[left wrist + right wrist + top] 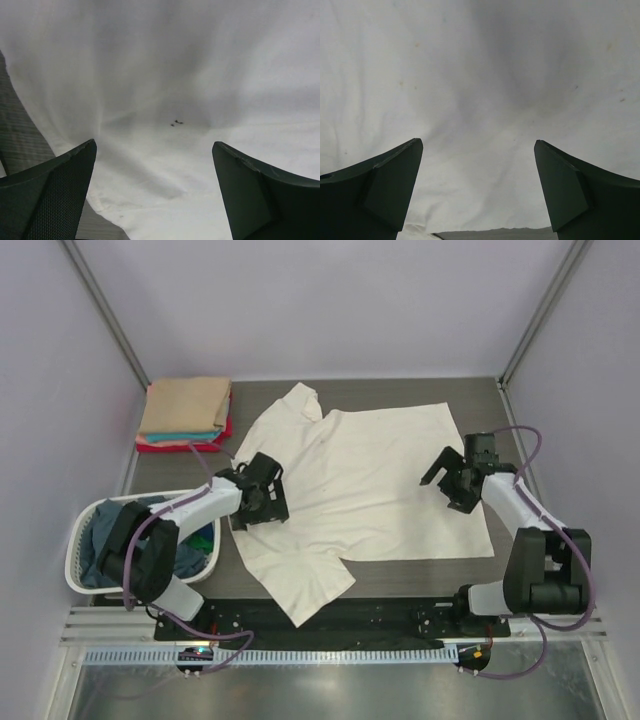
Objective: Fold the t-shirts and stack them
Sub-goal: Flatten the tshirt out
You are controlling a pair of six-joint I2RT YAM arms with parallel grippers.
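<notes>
While the cream-white t-shirt [370,480] is lying spread across the frame's centre, the left gripper [262,495] and right gripper [446,486] are hovering over its two sides with jaws apart (nothing held), likely needing level, simultaneous pinches for a straight fold.

white slatted basket [72,558], dark table [410,578]

A large cream-white cloth t-shirt [165,65] fills the frame, with tiny dark specks [176,122] near centre. The left gripper [154,145] is spread across the lower corners, and a grey table strip [20,135] shows at left.
</notes>
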